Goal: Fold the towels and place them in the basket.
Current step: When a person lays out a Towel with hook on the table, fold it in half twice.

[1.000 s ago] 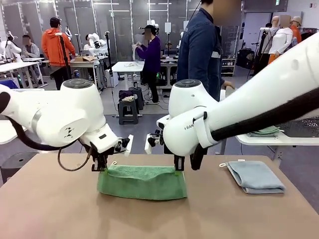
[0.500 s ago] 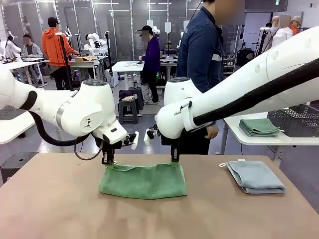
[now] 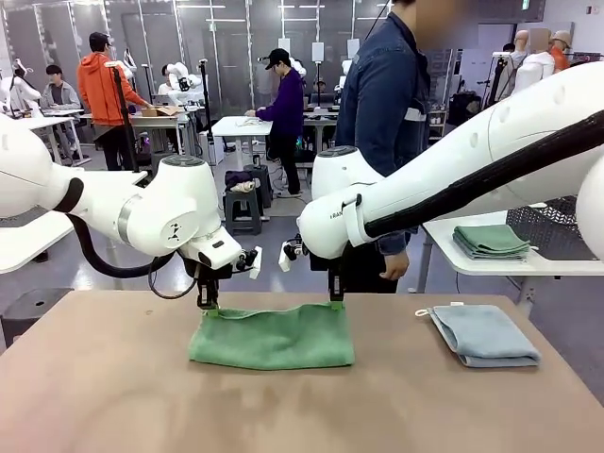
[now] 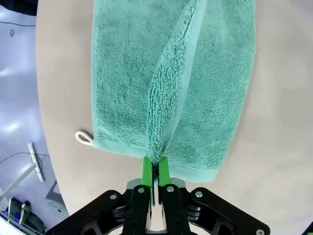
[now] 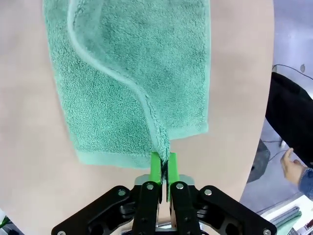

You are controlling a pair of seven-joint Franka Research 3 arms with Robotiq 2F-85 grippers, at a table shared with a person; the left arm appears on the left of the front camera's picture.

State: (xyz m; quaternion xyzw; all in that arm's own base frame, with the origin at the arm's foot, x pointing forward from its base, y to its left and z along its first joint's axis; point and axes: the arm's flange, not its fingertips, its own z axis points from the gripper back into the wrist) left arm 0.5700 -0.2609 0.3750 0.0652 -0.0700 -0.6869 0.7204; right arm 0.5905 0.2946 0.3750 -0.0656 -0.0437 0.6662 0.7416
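Both tools are down on the green towel (image 3: pixel 271 338), which lies mid-bench, a little left of centre. The left tool (image 3: pixel 208 304) is clamped shut on the far-left corner and the right tool (image 3: pixel 336 300) is clamped shut on the far-right corner. Up close, the green pads (image 4: pixel 146 169) pinch only a thin ridge of terry, with the top layer rising in a crease above the layer on the bench (image 3: pixel 94 396). The blue-grey towel (image 3: pixel 483 334) sits folded on the right side, well apart from the action.

Here's the worry: that is a slim bite of cloth. If one arm leads the other, I'd expect the top layer to skew, and from the right wrist the raised edge already runs in a curve and not in line with the layer below. Pull too hard and the whole towel could drag across the bench. On release, the pile may cling to a pad and flip the corner open. The hanging loop (image 4: pixel 83 137) near the left tool could snag too.
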